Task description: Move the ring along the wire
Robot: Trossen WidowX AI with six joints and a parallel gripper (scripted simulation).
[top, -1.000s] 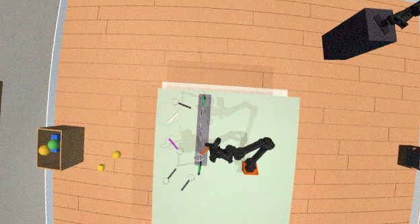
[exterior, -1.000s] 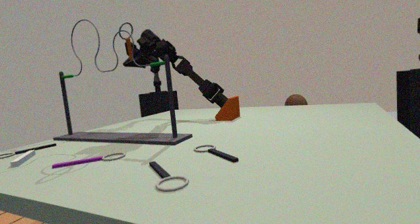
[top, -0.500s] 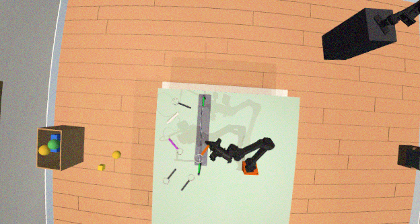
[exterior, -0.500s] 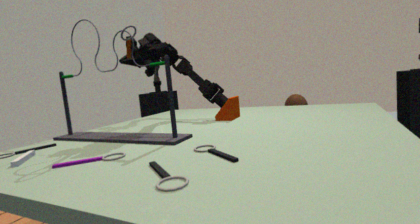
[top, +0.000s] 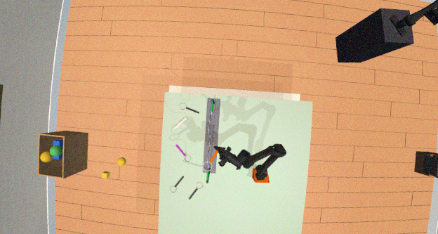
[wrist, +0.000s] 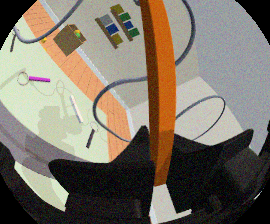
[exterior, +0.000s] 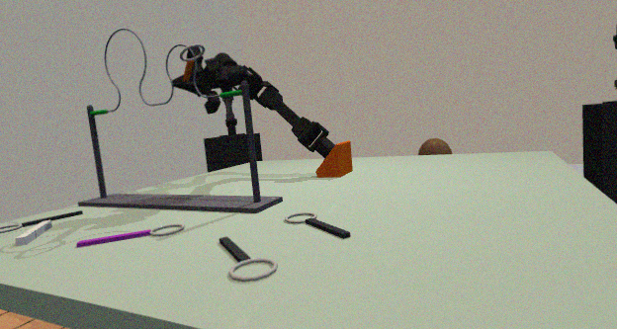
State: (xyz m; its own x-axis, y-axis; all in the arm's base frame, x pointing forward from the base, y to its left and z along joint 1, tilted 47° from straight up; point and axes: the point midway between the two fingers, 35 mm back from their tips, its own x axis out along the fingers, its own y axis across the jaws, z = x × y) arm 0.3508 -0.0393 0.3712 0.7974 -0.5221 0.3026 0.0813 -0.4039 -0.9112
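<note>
You are holding the orange handle [top: 213, 157] [exterior: 189, 71] [wrist: 163, 75] clenched in the gripper [top: 216, 149] [exterior: 178, 82] [wrist: 147, 129], its jaws closing across the lower part. In the exterior view, the ring [top: 203, 166] [exterior: 181, 54] is sitting above the jaws and slightly right, around the upper right-hand bend of the wire [exterior: 105, 55] [wrist: 192, 30]; its exact clearance you cannot tell. The handle's long axis is running steeply up from jaws to ring. The right post [exterior: 252, 149] is standing nearer the ring than the left post [exterior: 97, 154]. If you are making for its green part [top: 208, 176] [exterior: 231, 94], as seems likely, you are needing to go down and right, turning the ring square to the falling wire and keeping handle and fingers off the grey.
</note>
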